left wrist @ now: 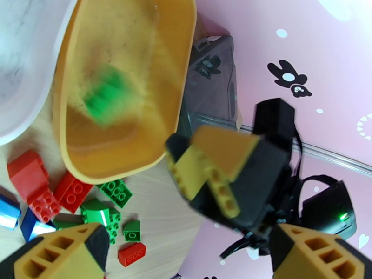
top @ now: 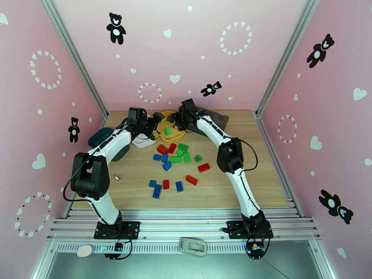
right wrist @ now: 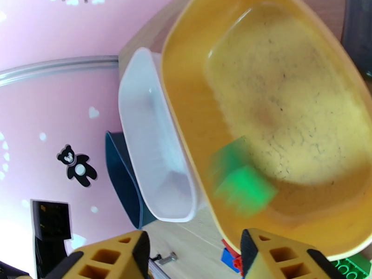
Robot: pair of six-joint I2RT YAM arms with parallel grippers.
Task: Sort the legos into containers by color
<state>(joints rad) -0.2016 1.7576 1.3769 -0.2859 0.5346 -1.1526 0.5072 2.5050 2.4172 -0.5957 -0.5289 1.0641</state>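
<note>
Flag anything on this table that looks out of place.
A small grey metal piece, like a bolt, lies alone on the wood left of the loose bricks; it is no lego. The green brick in the yellow tray is smeared in both wrist views, so it may be in motion. Nothing looks spilled or broken.

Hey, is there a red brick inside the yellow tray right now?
No, the yellow tray holds a single green brick, blurred, and nothing red.
</note>
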